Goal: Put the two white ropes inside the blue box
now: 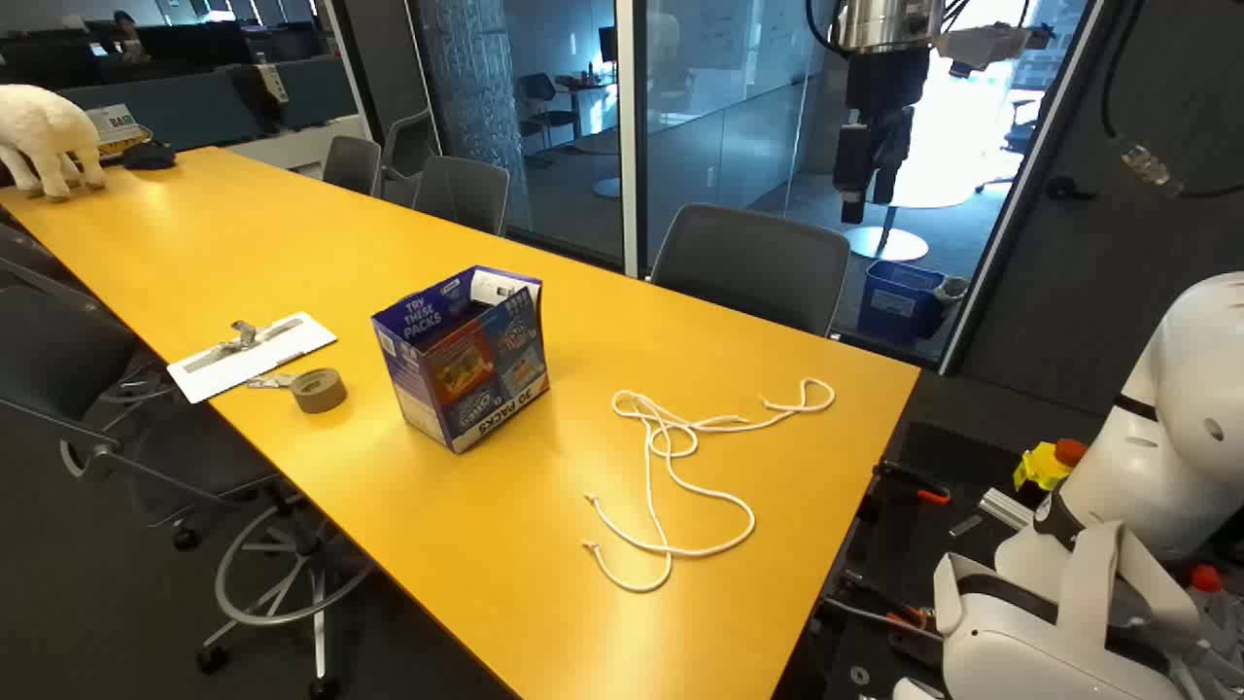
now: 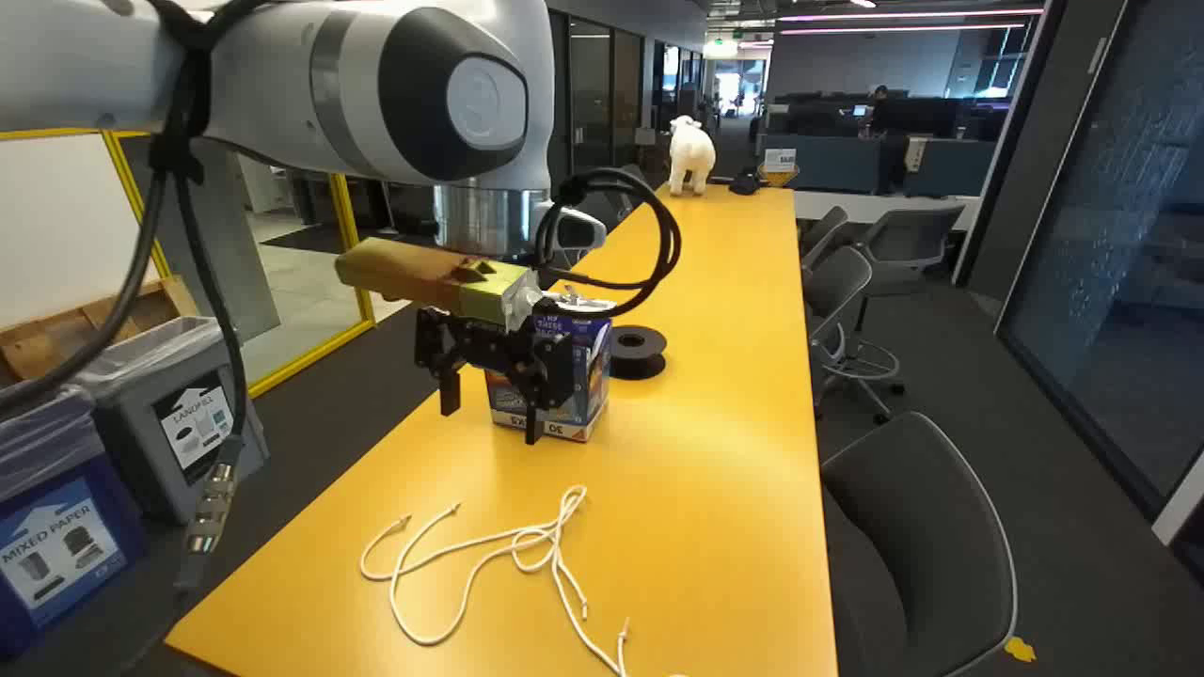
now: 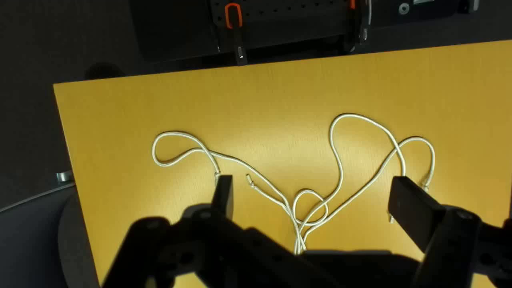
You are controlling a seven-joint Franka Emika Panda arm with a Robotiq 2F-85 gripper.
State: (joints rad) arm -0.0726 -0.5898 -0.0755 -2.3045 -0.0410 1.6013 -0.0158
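Note:
The two white ropes (image 1: 668, 550) lie tangled in loose loops and curls on the yellow table, also visible as cords (image 2: 423, 641) in an exterior view. Past them stands the blue box (image 1: 476, 374), upright with its top open; in an exterior view my gripper partly covers the box (image 2: 594, 376). High over the table hangs my gripper (image 1: 868, 197), its fingers spread wide apart with nothing held (image 2: 491, 418). From the wrist, the ropes (image 3: 341, 169) appear below and between the fingers of the gripper (image 3: 310, 194); its body hides part of them.
Beyond the box lie a tape roll (image 1: 318, 390) and a white clipboard (image 1: 251, 356). A grey chair (image 1: 748, 267) stands against the table's long side. Clamps with orange handles (image 3: 234, 14) sit at the table edge beside the robot base. A plush sheep (image 2: 691, 155) is far down the table.

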